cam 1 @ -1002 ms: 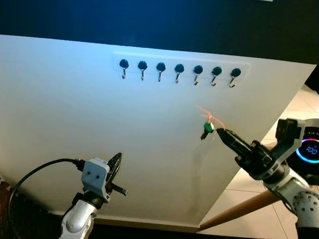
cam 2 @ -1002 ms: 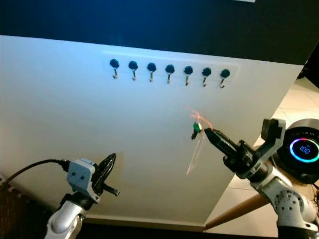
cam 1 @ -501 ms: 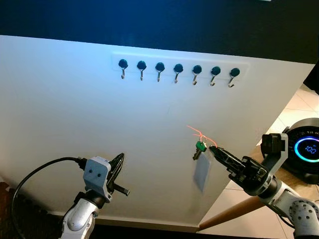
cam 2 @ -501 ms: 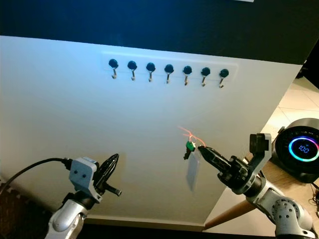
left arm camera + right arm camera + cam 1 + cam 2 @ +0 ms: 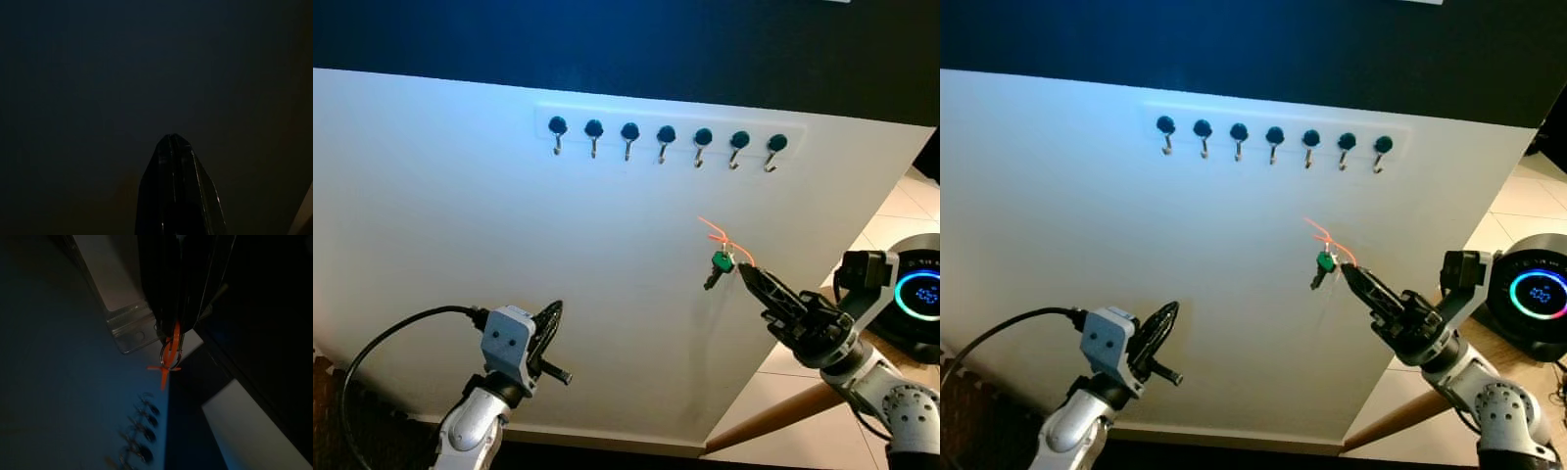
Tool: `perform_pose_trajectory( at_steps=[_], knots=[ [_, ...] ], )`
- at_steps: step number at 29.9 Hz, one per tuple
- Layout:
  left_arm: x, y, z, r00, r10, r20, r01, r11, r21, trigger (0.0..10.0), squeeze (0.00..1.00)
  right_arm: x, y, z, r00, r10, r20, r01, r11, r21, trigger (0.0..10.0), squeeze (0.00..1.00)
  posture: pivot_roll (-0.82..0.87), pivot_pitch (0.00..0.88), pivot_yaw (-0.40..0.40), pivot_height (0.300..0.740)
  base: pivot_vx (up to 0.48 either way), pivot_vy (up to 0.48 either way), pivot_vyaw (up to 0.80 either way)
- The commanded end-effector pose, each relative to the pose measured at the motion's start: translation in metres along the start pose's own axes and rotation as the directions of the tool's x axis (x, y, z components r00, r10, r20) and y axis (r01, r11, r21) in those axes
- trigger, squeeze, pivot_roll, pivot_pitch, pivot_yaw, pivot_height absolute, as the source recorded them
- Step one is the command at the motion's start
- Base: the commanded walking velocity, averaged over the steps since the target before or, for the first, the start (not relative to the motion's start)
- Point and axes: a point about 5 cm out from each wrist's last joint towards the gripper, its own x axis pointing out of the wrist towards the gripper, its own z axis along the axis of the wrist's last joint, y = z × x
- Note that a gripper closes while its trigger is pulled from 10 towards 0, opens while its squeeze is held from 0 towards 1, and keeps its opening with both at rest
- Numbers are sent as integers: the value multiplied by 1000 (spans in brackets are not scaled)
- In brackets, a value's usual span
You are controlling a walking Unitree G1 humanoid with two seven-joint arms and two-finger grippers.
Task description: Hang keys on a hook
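Seven hooks (image 5: 667, 138) line the white wall; below, the right gripper (image 5: 745, 273) pinches a green-headed key (image 5: 718, 266) hanging blade-down, and the left gripper (image 5: 548, 323) idles with fingers together.

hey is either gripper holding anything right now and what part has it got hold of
The right gripper holds the keys, pinched at the key ring with its orange tie. The left gripper holds nothing.
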Motion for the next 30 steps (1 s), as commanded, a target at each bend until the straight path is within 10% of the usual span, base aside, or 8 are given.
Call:
perform_pose_trajectory(
  at_steps=[1, 30],
  knots=[
    [3, -4, 2, 1000, -18, 8, 18, 1000, -10, 10000, 0, -1, 2, 9, 998, 16, 64, -15, 1000, -11, 10000, 0, 107, 52, -78, 740, 0, 0, 0],
    [17, -9, 28, 992, -66, 103, 66, 998, 7, 10000, 0, 9, -11, 58, 887, 3, 462, 15, 999, -36, 10000, 0, 110, 56, -81, 740, 0, 0, 0]
  ],
)
